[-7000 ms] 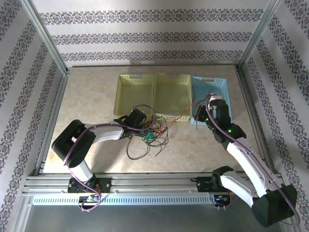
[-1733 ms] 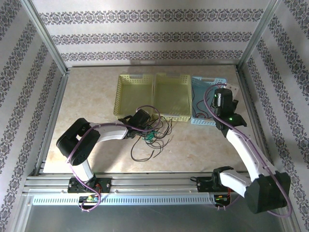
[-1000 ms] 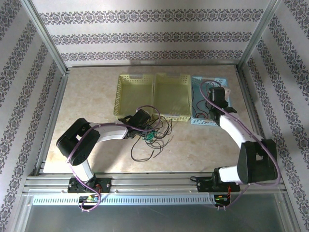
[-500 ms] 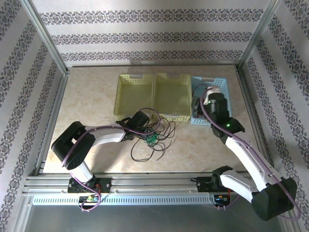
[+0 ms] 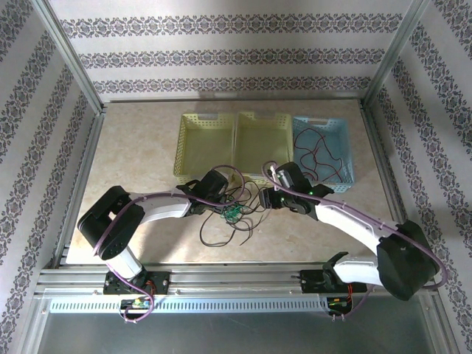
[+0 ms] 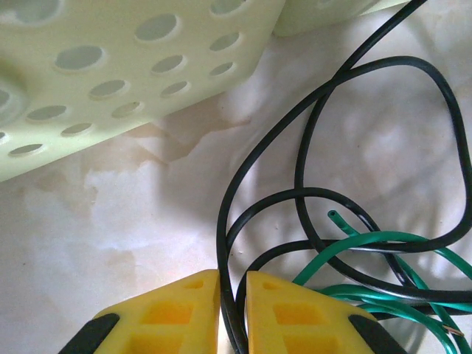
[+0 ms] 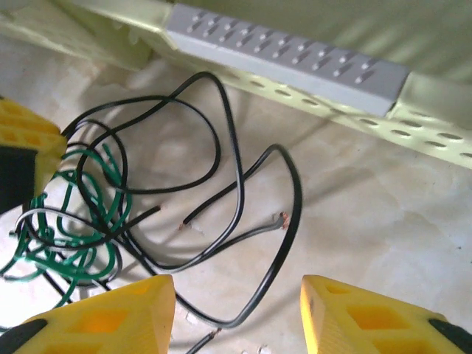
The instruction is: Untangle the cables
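The cables lie in a tangle on the table in front of the baskets: black loops (image 5: 221,237) and a green bundle (image 5: 232,212). My left gripper (image 5: 223,195) sits at the tangle's left edge. In the left wrist view it (image 6: 232,295) is shut on a black cable (image 6: 225,243), with green cable (image 6: 369,247) just to its right. My right gripper (image 5: 267,198) hovers at the tangle's right side. Seen from the right wrist, it (image 7: 237,310) is open, and a black loop (image 7: 291,221) lies on the table between the fingers. A red cable (image 5: 318,158) lies in the blue basket (image 5: 346,151).
Two yellow baskets (image 5: 179,147) (image 5: 289,147) stand just behind the tangle, with the blue one at their right. A basket wall (image 6: 110,74) is close above my left fingers, and a basket rim (image 7: 287,51) runs across the top of the right wrist view.
My right arm has swung left from over the blue basket down to the right side of the tangle. The left gripper has stayed at the tangle with its grip unchanged.
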Robot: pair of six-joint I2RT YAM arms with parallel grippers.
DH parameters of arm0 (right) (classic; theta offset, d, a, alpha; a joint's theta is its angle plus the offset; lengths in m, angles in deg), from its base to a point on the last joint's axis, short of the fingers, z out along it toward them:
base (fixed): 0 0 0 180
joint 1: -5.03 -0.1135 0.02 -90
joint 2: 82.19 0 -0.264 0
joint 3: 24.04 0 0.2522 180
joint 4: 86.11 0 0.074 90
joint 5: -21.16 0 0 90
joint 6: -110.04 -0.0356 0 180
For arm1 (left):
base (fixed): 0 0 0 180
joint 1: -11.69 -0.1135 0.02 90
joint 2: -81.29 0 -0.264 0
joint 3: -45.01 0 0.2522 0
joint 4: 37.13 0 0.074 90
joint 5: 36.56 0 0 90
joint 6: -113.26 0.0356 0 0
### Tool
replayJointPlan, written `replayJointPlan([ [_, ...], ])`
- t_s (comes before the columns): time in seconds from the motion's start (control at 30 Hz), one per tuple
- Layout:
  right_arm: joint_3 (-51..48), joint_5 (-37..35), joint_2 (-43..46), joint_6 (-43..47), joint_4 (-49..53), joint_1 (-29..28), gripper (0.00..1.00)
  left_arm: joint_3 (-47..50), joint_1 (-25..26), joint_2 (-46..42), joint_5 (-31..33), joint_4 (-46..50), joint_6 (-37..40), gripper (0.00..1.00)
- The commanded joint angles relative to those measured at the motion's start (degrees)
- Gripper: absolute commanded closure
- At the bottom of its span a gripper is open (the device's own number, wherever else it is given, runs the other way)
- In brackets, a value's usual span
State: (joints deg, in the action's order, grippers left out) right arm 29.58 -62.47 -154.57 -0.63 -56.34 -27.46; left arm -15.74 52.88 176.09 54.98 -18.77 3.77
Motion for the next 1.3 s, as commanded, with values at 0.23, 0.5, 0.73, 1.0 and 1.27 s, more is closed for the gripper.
replayJointPlan([
  [0.23,-0.8,2.7,-7.1,-2.1,-6.2,1.5,0.82,0.4,0.8,-1.2,0.0,-0.7,-0.1,0.84],
  [0.5,0.2,-17.4,8.2,-2.9,-1.2,1.0,1.00,0.9,0.8,-0.7,1.0,-0.6,0.1,0.84],
  [0.73,5.4,-31.4,19.9,-1.4,3.2,1.1,1.00,1.3,0.8,0.1,1.2,-1.2,-0.3,0.84],
  [1.0,14.8,-45.5,26.3,8.6,1.3,1.4,1.00,1.8,0.8,0.2,1.2,-1.2,-0.3,0.84],
  [1.27,20.9,-41.1,25.6,10.2,-2.6,3.1,1.00,1.7,0.8,0.3,1.2,-1.1,0.1,0.84],
])
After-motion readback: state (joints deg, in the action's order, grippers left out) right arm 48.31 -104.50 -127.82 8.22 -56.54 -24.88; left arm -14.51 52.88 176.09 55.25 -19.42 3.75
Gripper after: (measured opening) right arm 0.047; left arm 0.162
